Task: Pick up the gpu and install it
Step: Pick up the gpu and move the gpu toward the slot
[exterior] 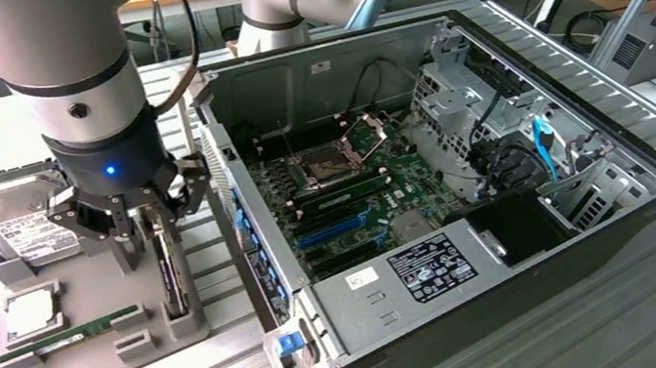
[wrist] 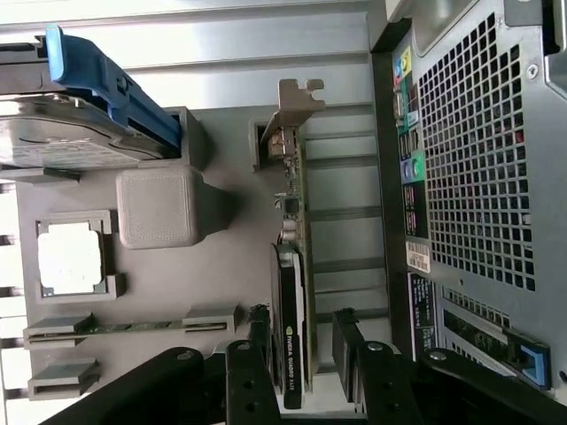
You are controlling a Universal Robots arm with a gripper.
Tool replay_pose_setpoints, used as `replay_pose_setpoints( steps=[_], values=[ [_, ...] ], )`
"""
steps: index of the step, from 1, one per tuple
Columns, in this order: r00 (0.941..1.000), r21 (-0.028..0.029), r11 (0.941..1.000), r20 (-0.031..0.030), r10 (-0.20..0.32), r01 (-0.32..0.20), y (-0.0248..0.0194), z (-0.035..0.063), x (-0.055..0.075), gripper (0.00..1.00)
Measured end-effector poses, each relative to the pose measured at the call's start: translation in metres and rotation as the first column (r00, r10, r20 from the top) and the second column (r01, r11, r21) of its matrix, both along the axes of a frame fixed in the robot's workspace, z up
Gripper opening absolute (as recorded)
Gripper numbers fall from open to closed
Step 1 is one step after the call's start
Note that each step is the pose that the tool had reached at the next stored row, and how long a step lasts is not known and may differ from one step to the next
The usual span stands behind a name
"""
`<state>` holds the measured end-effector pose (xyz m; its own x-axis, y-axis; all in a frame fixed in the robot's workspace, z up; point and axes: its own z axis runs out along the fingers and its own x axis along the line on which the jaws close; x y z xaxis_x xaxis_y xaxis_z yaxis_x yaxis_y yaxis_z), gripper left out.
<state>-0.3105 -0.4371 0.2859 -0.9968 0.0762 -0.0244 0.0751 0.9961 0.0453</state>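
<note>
The gpu (exterior: 169,280) stands on edge in a slot of the grey holder tray (exterior: 83,282), at the exterior view's left of the open computer case (exterior: 471,250). It is a thin dark card with a pale metal end bracket (wrist: 297,97). My gripper (exterior: 144,245) hangs straight over it and is open. In the wrist view the gpu (wrist: 292,230) runs between the two black fingers (wrist: 257,341), one on each side, with a gap to each; nothing is held. Inside the case the motherboard with its blue slot (exterior: 332,230) lies exposed.
On the same tray lie a hard drive (exterior: 11,222) with a blue bracket, a square processor (exterior: 30,315) and a green memory stick (exterior: 75,335). The case's perforated rear wall (wrist: 478,150) stands close beside the gpu. A grey block (wrist: 159,205) rises from the tray.
</note>
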Motion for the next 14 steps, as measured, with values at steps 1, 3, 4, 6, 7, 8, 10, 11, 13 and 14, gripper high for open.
replay_pose_setpoints(
  steps=[1,3,4,6,7,8,10,11,13,14],
  values=[
    [1.0,0.0,1.0,0.0,0.0,0.0,0.0,-0.0026,0.0,0.42],
    [1.0,-0.0001,1.0,-0.0001,0.0,0.0,0.0,-0.0095,0.0,0.42],
    [1.0,-0.0003,1.0,-0.0003,0.0,0.0,0.0,-0.0101,0.0,0.42],
    [1.0,-0.0001,1.0,-0.0001,0.0,0.0,0.0,-0.0106,0.0,0.42],
    [1.0,0.0001,1.0,0.0001,0.0,0.0,0.0,-0.0123,0.0,0.42],
    [1.0,0.0,1.0,0.0,0.0,0.0,0.0,-0.0133,0.0,0.42],
    [1.0,0.0,1.0,0.0,0.0,0.0,0.0,-0.016,0.0,0.42],
    [1.0,0.0,1.0,0.0,0.0,0.0,0.0,-0.0172,0.0,0.42],
    [1.0,0.0,1.0,0.0,0.0,0.0,0.0,-0.0202,0.0,0.42],
    [1.0,0.0,1.0,0.0,0.0,0.0,0.0,-0.0215,0.0,0.42]
  ],
)
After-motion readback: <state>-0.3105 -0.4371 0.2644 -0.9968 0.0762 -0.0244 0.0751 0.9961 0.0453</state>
